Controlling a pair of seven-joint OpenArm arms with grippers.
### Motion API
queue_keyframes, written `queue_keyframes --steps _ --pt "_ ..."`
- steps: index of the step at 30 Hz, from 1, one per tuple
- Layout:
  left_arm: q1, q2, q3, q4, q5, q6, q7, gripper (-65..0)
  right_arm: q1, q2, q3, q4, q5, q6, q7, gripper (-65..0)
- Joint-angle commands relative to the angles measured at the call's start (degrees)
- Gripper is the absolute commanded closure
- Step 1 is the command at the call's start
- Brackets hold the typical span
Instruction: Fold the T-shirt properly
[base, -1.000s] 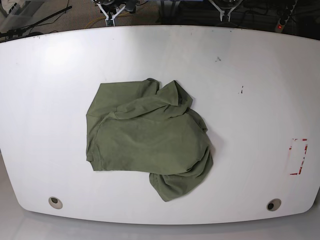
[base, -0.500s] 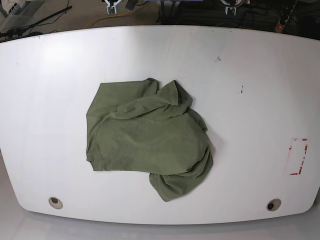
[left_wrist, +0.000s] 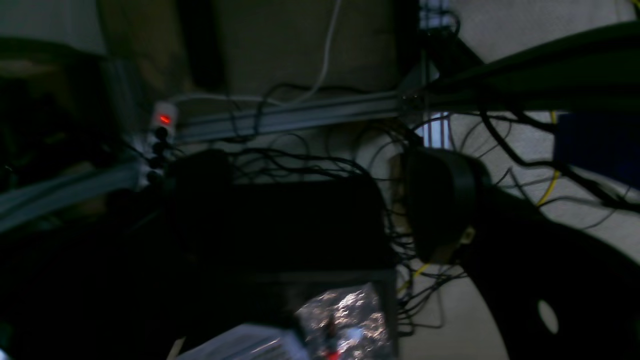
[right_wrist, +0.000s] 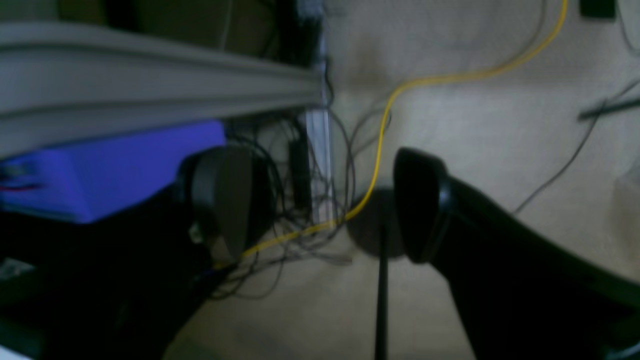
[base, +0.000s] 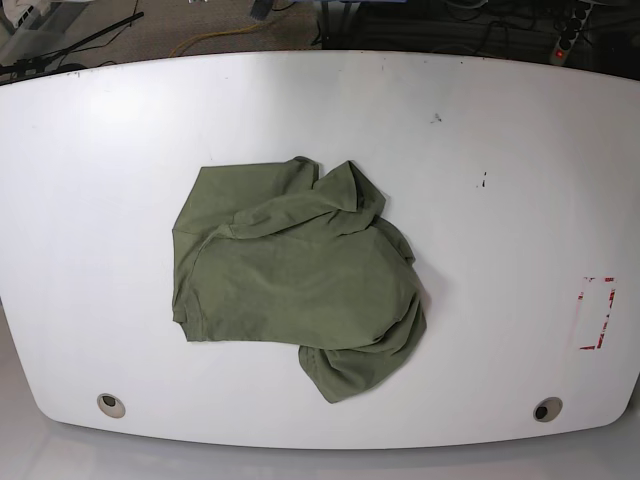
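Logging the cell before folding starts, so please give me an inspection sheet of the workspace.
Surface: white table, small dark specks, red marking near its edge.
Job's things: T-shirt crumpled, unfolded, mid-table.
Clutter: nothing seen.
Grippers: left gripper and right gripper open, empty, off the table.
Cables: yellow cable and dark wires on the floor.
Surroundings: power strip with a red light, blue box.
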Motion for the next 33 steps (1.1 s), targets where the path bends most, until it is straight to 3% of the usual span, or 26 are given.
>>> queue_keyframes --steps 1,13,17,24,33 --pt "3.7 -0.9 -0.3 6.1 0.1 0.4 -0.7 -50.6 -3.4 0.9 1.1 5.7 -0.1 0.2 0.1 -42.2" --pt "19.2 -1.7 -3.6 30.4 0.1 0.4 -0.7 -50.6 -17.2 1.2 1.7 30.2 0.0 -0.5 -3.2 -41.9" --pt "19.3 -4.8 -3.6 36.3 -0.1 0.4 -0.7 -50.6 -21.2 -0.5 6.0 37.2 0.0 -0.2 -3.2 -41.7" --pt "19.3 -5.1 -3.6 38.5 -0.1 0.4 -0.9 -50.6 -23.1 -2.0 10.2 44.8 0.0 0.2 -3.3 -42.2" --pt "13.1 -4.6 -3.5 38.4 -0.1 0.4 -0.8 -50.6 -15.7 -2.1 10.2 46.5 0.0 0.2 -3.3 -42.2"
